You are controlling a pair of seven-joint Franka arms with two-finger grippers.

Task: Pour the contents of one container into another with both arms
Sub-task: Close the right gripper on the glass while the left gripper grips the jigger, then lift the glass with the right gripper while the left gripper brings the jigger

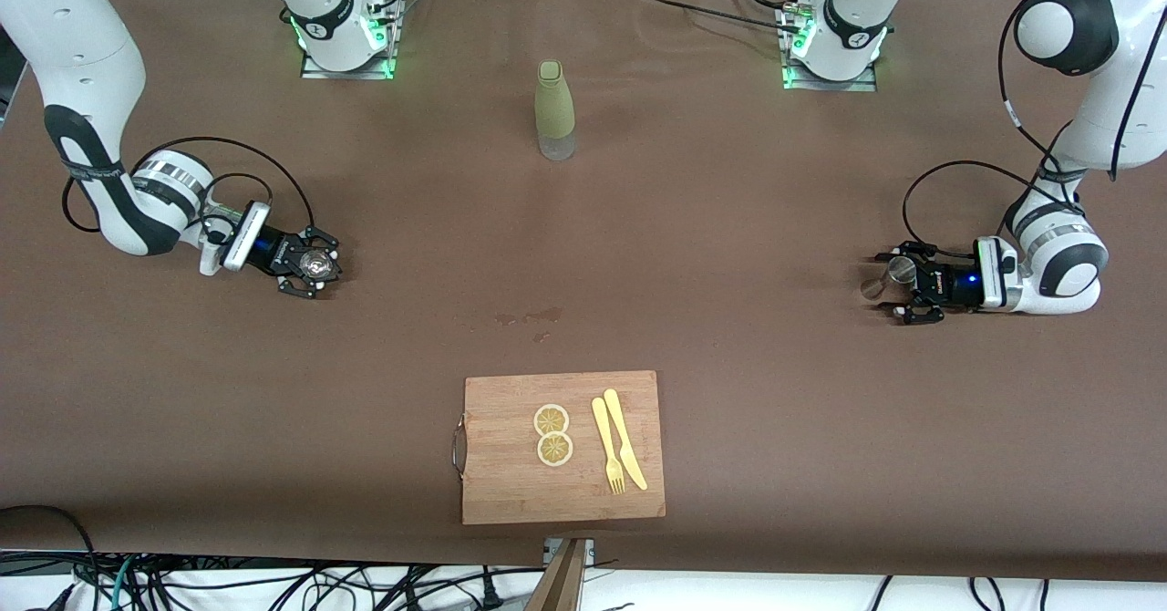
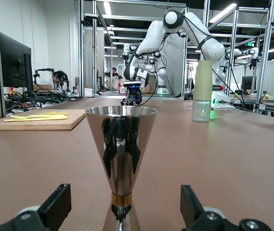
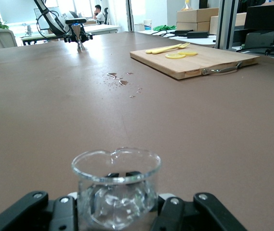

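The tiny clear glass cup [image 1: 316, 265] stands on the brown table toward the right arm's end. My right gripper [image 1: 311, 267] lies low around it, fingers [image 3: 63, 211] pressed against both sides of the glass cup [image 3: 116, 185], shut on it. The shiny steel hourglass measuring cup [image 1: 889, 276] stands upright toward the left arm's end. My left gripper [image 1: 897, 286] is open around it. Its fingertips [image 2: 56, 206] are wide of the measuring cup [image 2: 121, 144], a clear gap on each side.
A tall olive-green bottle [image 1: 554, 109] stands mid-table near the robots' bases. A wooden cutting board [image 1: 511, 488] with two lemon slices [image 1: 552, 434], a yellow fork and a knife [image 1: 624, 438] lies near the front camera. Small wet spots [image 1: 529, 317] mark the table's middle.
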